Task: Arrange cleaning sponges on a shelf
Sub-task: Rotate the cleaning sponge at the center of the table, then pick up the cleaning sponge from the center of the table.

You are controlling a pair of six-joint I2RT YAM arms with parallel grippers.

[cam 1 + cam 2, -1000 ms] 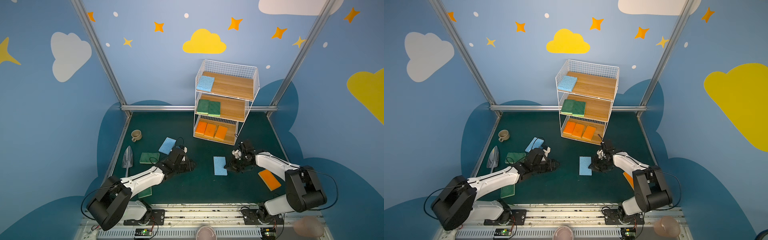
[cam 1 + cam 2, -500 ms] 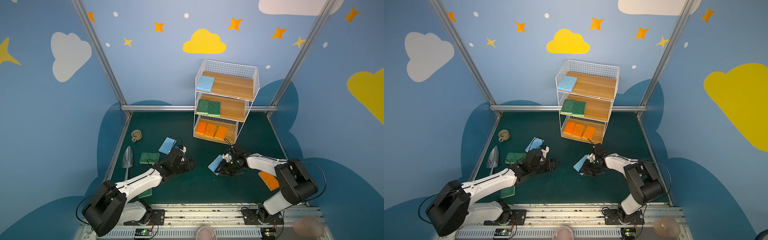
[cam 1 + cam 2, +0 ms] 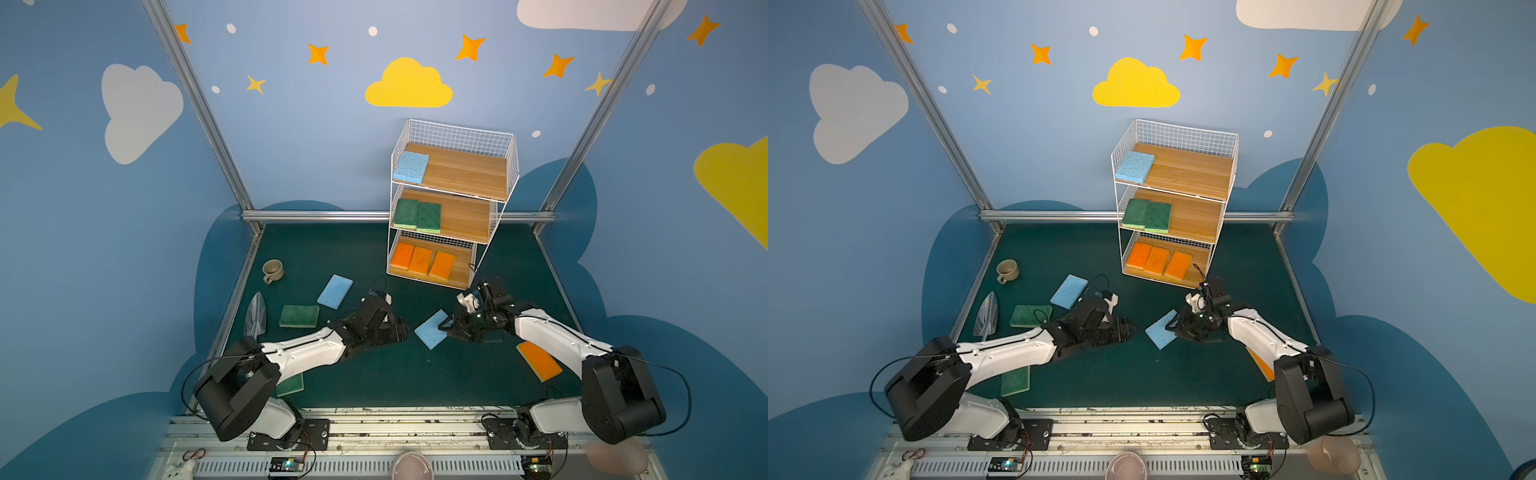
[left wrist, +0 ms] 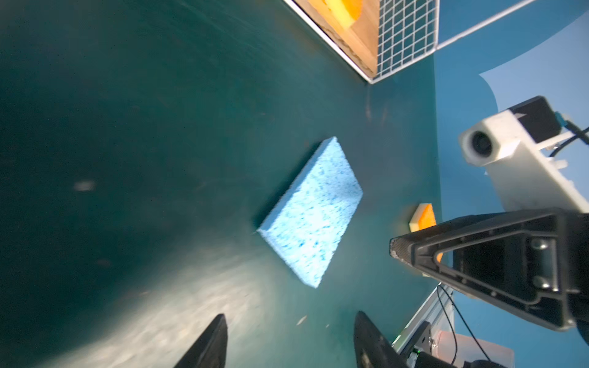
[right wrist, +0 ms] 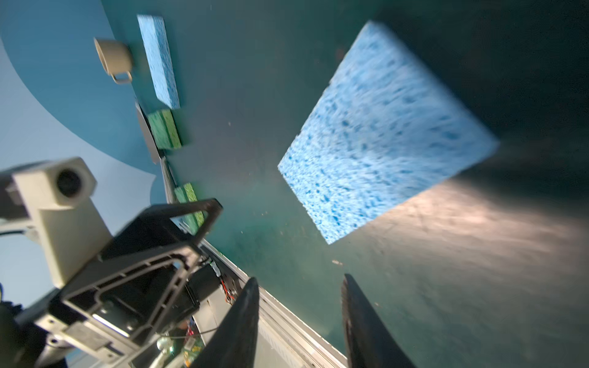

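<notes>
In both top views the shelf (image 3: 469,170) holds one light blue sponge (image 3: 410,167) above, two green sponges (image 3: 428,217) midway and three orange sponges (image 3: 421,261) below. A loose blue sponge (image 3: 431,330) lies on the counter (image 3: 374,382) in front. The left wrist view shows the left tool (image 4: 290,318) wide and empty; the right wrist view shows the right tool (image 5: 299,280) parted and empty.

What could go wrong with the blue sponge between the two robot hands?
The left gripper and right gripper face each other across the blue sponge and might bump. The sponge lies flat on the mat, so open grippers may just push it away. The right arm passes close by the orange sponge and could knock it.
</notes>
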